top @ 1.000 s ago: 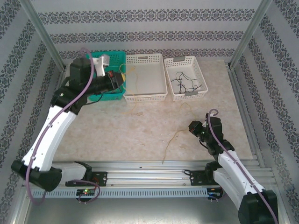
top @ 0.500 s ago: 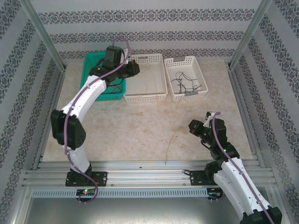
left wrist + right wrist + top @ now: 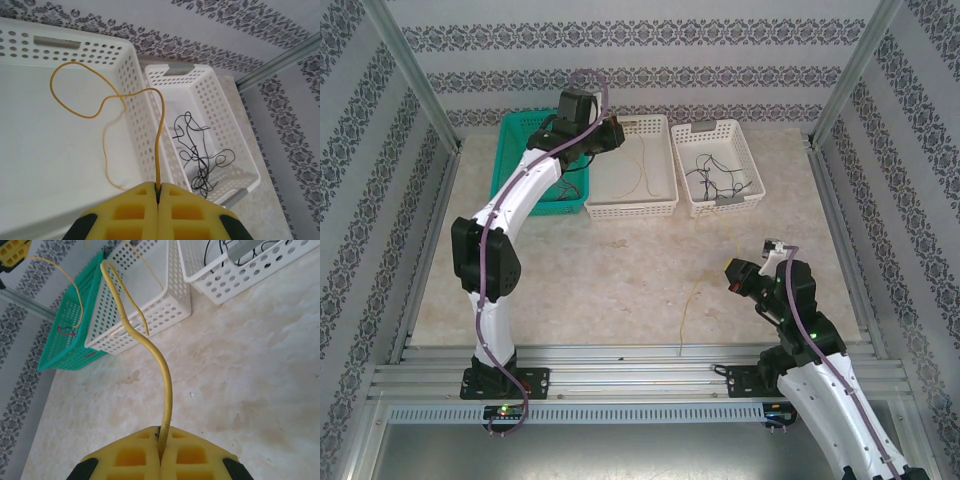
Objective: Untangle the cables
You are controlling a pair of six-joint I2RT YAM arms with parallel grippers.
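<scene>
- Found table [image 3: 620,270] across the centre of the top view, marbled beige.
- Noted left arm [image 3: 510,215] reaching from lower left to the upper centre, and right arm [image 3: 810,340] folded at lower right.
- Recorded three baskets in a row along the upper edge: green basket [image 3: 512,135] at left, middle white basket [image 3: 630,208] beside it, right white basket [image 3: 753,165] just beyond.
- Observed left gripper [image 3: 157,192] above the green and middle baskets, yellow pads pressed together and pinching a yellow cable [image 3: 159,140].
- Traced that cable up from the pads, looping over the middle white basket's floor.
- Observed right gripper [image 3: 161,435] at centre right, above the table, pads likewise pressed together on a second yellow cable [image 3: 167,390].
- Traced this one from the pads in an arc, far end hanging free; in the top view, trailing toward the lower centre of the table.
- Logged black cables [image 3: 200,160] in a loose tangle inside the right white basket.
- Spotted a small red wire [image 3: 65,331] inside the green basket, detail too fine to tell.
</scene>
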